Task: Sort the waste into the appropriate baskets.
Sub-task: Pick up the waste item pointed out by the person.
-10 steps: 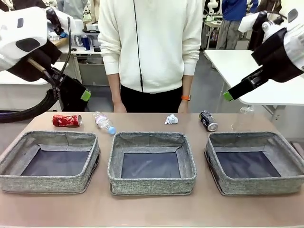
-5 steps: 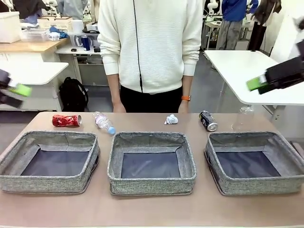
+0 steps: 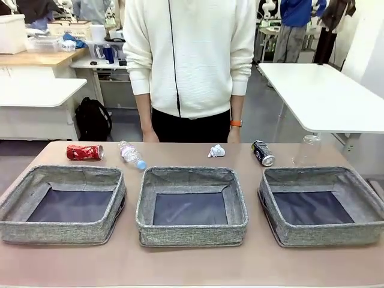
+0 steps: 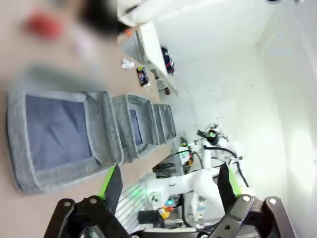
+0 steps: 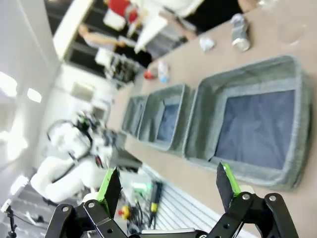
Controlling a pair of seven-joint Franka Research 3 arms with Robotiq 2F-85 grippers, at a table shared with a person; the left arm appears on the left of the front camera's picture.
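Both arms now withdrawn from over the table, gone from there within the last second. Left gripper (image 4: pixel 169 171) and right gripper (image 5: pixel 167 171) high and far apart, out to either side of the middle basket (image 3: pixel 192 234), fingers spread wide, nothing between them. Left basket (image 3: pixel 63 231) and right basket (image 3: pixel 324 235) flanking it, all three bare inside. Beyond the middle basket, untouched waste in a row: red can (image 3: pixel 84 152) far left, blue-capped bottle (image 3: pixel 131 154) just left, paper wad (image 3: pixel 216 150) just right, black can (image 3: pixel 263 152) further right, clear bottle (image 3: pixel 306 150) past that. Behind the row, a person (image 3: pixel 189 60) standing. Sorting not yet begun; probably a reset before a first reach.
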